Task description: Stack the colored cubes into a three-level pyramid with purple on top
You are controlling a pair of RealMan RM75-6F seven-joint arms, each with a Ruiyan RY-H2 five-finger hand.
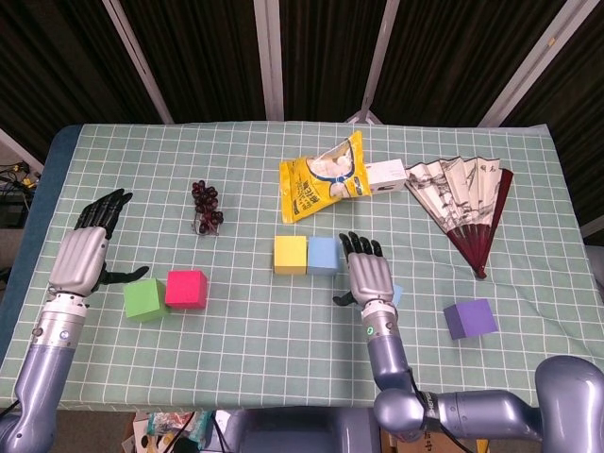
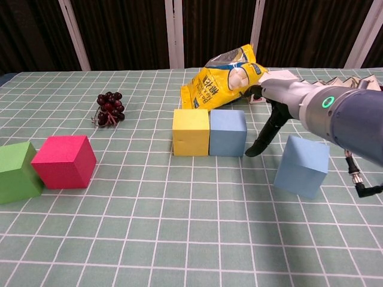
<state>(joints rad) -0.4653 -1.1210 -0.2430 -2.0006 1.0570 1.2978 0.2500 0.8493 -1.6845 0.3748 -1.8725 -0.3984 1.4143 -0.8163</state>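
A yellow cube [image 1: 290, 254] and a blue cube [image 1: 324, 255] sit side by side, touching, at mid-table. My right hand [image 1: 369, 274] hovers just right of them, fingers spread, holding nothing. It covers most of a second, light blue cube [image 1: 397, 294], which the chest view shows whole [image 2: 302, 165] beside the hand [image 2: 276, 101]. The purple cube [image 1: 470, 318] lies alone near the front right. At the left a green cube [image 1: 144, 299] and a pink-red cube [image 1: 186, 289] stand together. My left hand [image 1: 83, 255] is just left of the green one, held apart from it.
A bunch of dark grapes [image 1: 206, 206] lies left of centre. Behind the yellow and blue cubes are a yellow snack bag [image 1: 323, 177] and a white box [image 1: 385, 175]. A spread paper fan [image 1: 467, 203] takes up the back right.
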